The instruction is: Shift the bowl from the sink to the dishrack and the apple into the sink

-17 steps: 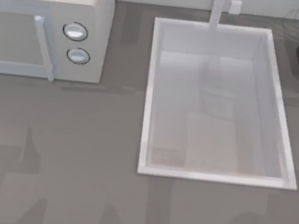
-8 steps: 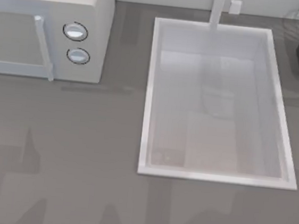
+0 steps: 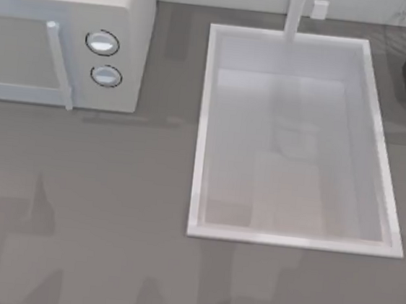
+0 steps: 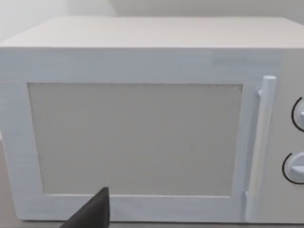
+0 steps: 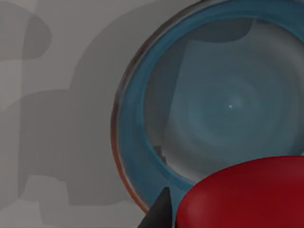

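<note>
We see the white sink right of centre; blue bowl upright on grey surface, red apple close before it.

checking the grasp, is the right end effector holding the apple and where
Cannot be told: the apple sits close against a dark fingertip above the bowl, but no hold shows.

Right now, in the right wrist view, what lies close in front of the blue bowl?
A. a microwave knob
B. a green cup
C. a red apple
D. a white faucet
C: a red apple fills the near corner, overlapping the bowl rim.
</note>
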### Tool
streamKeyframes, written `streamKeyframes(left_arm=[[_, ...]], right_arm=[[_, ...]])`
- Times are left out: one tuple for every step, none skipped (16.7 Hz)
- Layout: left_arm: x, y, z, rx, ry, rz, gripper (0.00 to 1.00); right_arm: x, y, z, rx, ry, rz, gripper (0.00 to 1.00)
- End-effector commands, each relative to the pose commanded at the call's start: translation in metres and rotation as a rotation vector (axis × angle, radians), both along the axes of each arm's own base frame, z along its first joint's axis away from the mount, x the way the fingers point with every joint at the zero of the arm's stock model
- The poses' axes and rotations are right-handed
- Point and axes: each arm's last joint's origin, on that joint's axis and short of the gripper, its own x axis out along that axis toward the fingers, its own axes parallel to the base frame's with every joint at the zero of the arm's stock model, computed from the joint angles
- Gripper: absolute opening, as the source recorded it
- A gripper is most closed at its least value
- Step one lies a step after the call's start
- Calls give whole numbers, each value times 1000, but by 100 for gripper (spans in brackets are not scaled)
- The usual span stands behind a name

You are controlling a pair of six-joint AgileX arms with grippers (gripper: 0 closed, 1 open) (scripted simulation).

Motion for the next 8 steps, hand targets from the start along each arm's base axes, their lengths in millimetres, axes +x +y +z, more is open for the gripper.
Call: streamKeyframes(left_arm=[[0, 0, 0, 0, 0, 0, 100], [0, 0, 0, 0, 0, 0, 100], [0, 0, 0, 0, 0, 0, 100], [0, 0, 0, 0, 0, 0, 100], [0, 0, 0, 0, 0, 0, 100], [0, 0, 0, 0, 0, 0, 100], [0, 0, 0, 0, 0, 0, 100], [0, 0, 0, 0, 0, 0, 100]], right_arm=[[0, 0, 0, 0, 0, 0, 0], [1, 1, 0, -6, -7, 6, 0], [4, 4, -1, -18, -20, 18, 0], [8, 7, -3, -35, -40, 34, 0], [13, 12, -5, -58, -67, 52, 0], [19, 18, -7, -85, -102, 72, 0], [25, 24, -10, -114, -144, 92, 0], [32, 32, -13, -146, -193, 112, 0]])
